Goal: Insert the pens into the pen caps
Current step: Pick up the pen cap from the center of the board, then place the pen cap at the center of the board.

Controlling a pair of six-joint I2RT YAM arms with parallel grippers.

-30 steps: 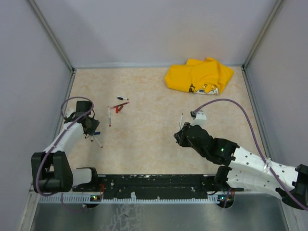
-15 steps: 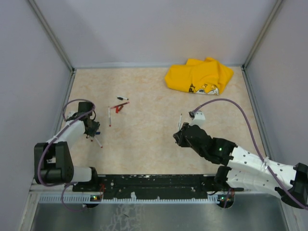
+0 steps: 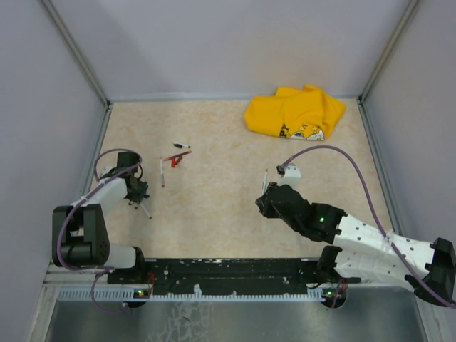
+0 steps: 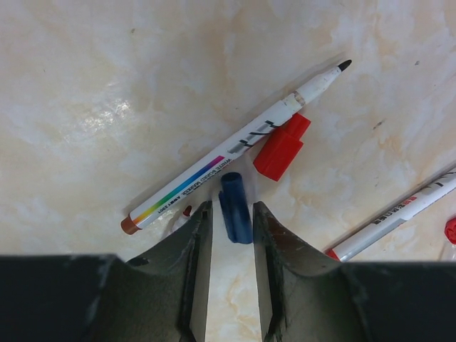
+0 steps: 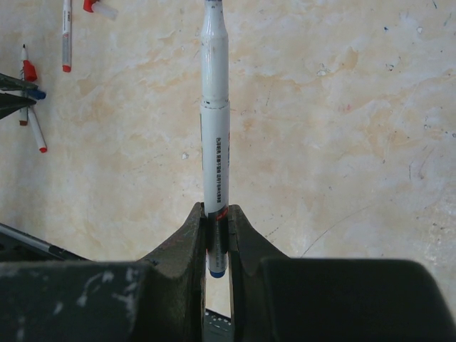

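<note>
Since a second ago, the left arm has lowered toward the table and its jaws have drawn closer together; the right arm has barely shifted. At far left, the left gripper (image 3: 134,191) hangs low over the table (image 3: 214,128). Its jaws stand narrow, one on each side of a blue cap (image 4: 235,217), with a sliver of table showing on one side. The cap's long axis runs nearly along the fingers. Just beyond it lies an uncapped pen (image 4: 235,153), set diagonally, its black tip pointing up and to the right in the left wrist view. A red cap (image 4: 282,147) touches its barrel near the tip. Toward the middle, loose pens (image 3: 162,173) lie scattered at varied angles. At right, the right gripper (image 5: 216,221) is clamped on the blue end of a held pen (image 5: 214,128), whose long axis continues the line of the fingers, pointing toward the far wall. Further right and back, a yellow cloth (image 3: 296,112) lies crumpled.
</note>
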